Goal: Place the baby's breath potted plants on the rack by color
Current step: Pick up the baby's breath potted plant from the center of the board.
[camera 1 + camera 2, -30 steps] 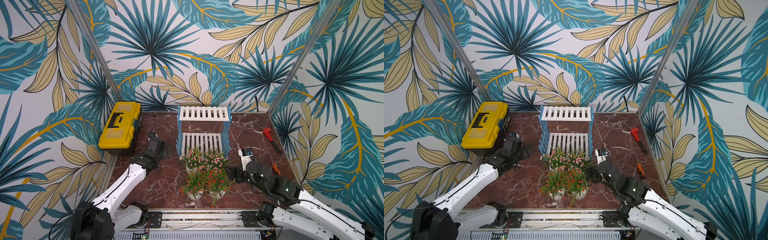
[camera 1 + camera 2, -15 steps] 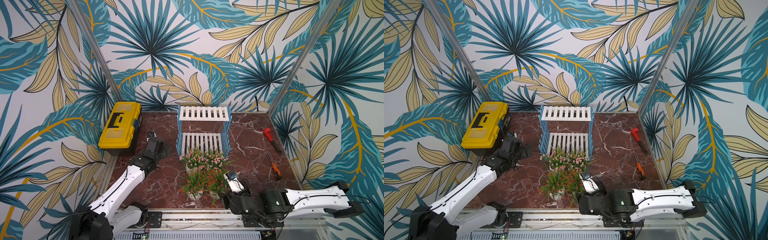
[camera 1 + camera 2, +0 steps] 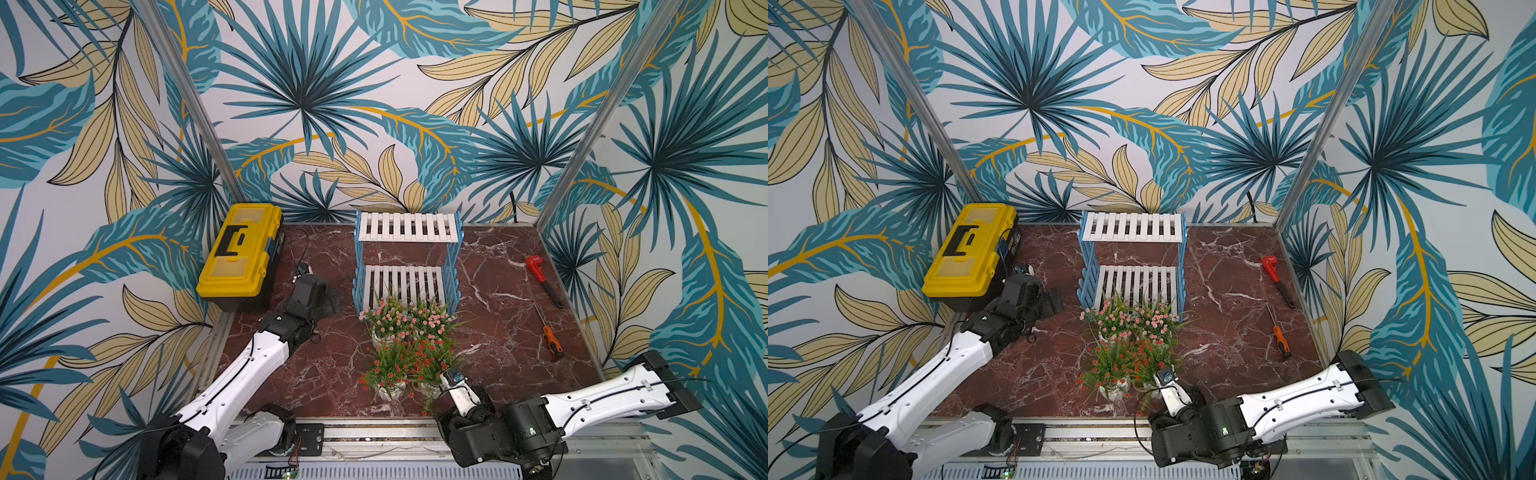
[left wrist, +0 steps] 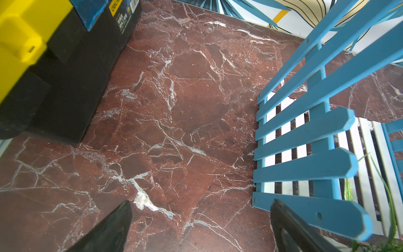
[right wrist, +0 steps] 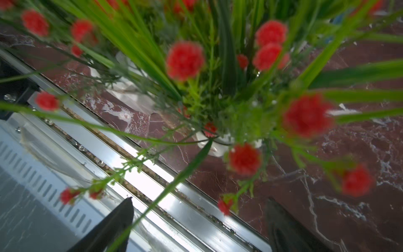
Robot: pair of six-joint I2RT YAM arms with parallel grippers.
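- The rack (image 3: 409, 226) stands at the back of the marble tabletop (image 3: 498, 299).
- All four baby's breath plants cluster on the marble just in front of the rack.
- The pink-flowered pair (image 3: 386, 320) brushes the rack's lower shelf, and the red-flowered pair (image 3: 388, 368) is farther from the rack.
- The right gripper (image 5: 199, 200) is spread wide among the leaves of the right-hand red plant (image 3: 432, 359), on its side away from the rack, gripping nothing.
- The left gripper (image 4: 200, 203) is spread and empty, over marble just beside the rack's left blue frame, between the rack and the yellow toolbox (image 3: 239, 253).
- A red pipe wrench (image 3: 542, 280) and an orange-handled screwdriver (image 3: 550, 338) lie well right of the rack.
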